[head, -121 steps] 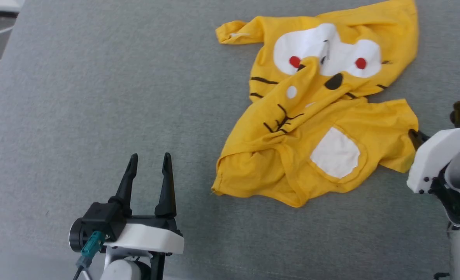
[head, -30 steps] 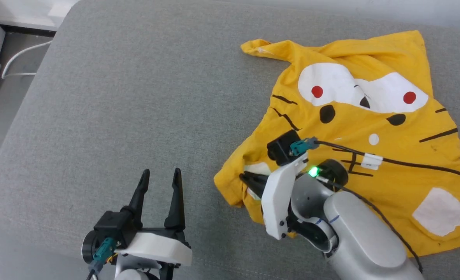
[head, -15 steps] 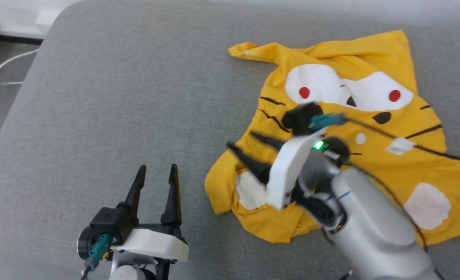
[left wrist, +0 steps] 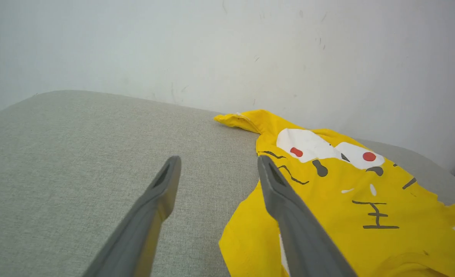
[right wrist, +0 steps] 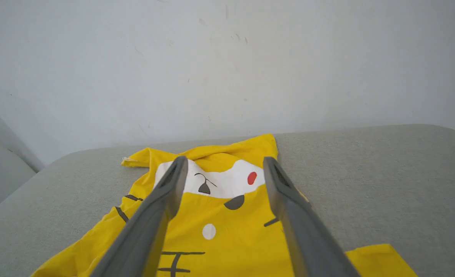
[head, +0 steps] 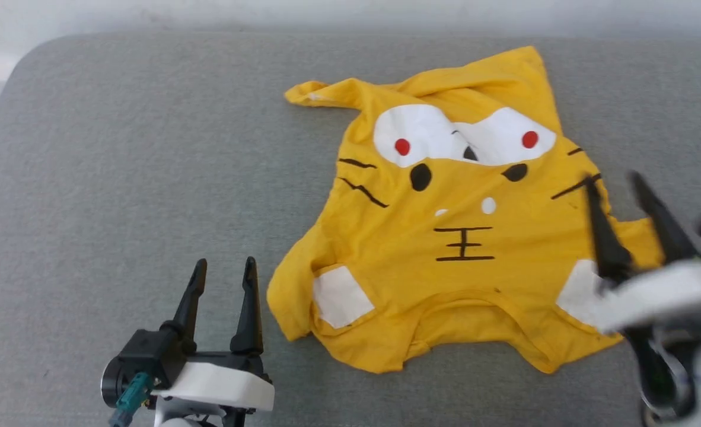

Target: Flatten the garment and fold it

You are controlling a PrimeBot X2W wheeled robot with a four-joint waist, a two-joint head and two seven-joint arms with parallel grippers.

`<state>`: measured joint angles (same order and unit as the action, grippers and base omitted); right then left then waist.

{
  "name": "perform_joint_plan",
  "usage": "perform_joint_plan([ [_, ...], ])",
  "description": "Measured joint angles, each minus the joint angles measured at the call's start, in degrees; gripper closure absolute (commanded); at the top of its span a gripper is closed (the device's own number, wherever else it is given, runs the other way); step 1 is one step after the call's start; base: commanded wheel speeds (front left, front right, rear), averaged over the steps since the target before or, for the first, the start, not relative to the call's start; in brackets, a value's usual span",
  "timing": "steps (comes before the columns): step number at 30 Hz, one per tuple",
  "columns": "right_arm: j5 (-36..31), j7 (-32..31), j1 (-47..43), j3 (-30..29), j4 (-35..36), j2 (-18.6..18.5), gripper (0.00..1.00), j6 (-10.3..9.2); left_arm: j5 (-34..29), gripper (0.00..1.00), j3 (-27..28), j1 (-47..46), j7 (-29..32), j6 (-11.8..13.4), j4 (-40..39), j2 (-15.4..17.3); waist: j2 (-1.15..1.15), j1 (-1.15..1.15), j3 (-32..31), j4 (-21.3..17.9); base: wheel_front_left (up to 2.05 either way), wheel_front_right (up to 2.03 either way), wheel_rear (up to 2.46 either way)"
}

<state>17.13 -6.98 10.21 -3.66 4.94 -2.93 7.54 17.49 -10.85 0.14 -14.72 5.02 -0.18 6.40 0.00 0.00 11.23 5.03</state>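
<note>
Our right claw (head: 611,178) dropped the near corner and swung to the garment's (head: 463,237) 4 o'clock, spread apart. Left claw (head: 225,261) is spread too, at 8. It's limp, light cotton lying on the cushion (head: 119,148), so we'd pinch the twisted 11 o'clock corner.

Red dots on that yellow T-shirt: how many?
2 on the bright yellow cotton T-shirt: left red dot and right red dot, at either end of its white patch. Folds may hide others.
</note>
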Motion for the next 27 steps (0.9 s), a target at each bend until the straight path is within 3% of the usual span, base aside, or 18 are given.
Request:
perform_joint_plan([
  [5, -2.8, 10.6, -10.6, -6.8, 1.6, -0.1, 0.0, 0.0, 0.0, 0.0, 0.2, 1.4, 0.0, -2.0, -1.9, 0.2, 0.0, 0.0, -0.3, -2.2, 0.0, 0.0, 0.0],
  [9, -1.0, 17.4, -17.2, -7.5, -2.4, -0.1, 0.0, 0.0, -0.5, 0.0, 1.0, 4.1, 0.0, -2.4, -1.8, 0.2, 0.0, 0.0, -0.7, -3.6, 0.0, 0.0, 0.0],
  [18, 2.8, 21.2, -19.2, -5.4, -8.2, 0.0, 0.0, 0.0, -2.6, 0.0, 2.0, 5.5, 0.7, -2.3, -1.2, 2.1, 0.0, 0.0, -2.3, -5.8, 0.0, 0.0, 0.0],
  [23, 2.6, 21.3, -17.6, -5.4, -8.2, 0.0, 0.0, 0.0, -1.8, 0.0, 2.1, 2.6, 8.9, -2.5, -0.3, 4.1, 0.0, 0.01, -1.7, -6.1, 0.0, 0.0, 0.0],
  [27, 2.6, 21.6, -17.3, -5.1, -8.5, -0.1, 0.0, 0.0, -0.1, 0.0, 2.0, -0.7, 16.6, -4.3, 0.9, 6.3, 0.0, 0.01, -0.5, -6.1, 0.0, 0.0, 0.0],
])
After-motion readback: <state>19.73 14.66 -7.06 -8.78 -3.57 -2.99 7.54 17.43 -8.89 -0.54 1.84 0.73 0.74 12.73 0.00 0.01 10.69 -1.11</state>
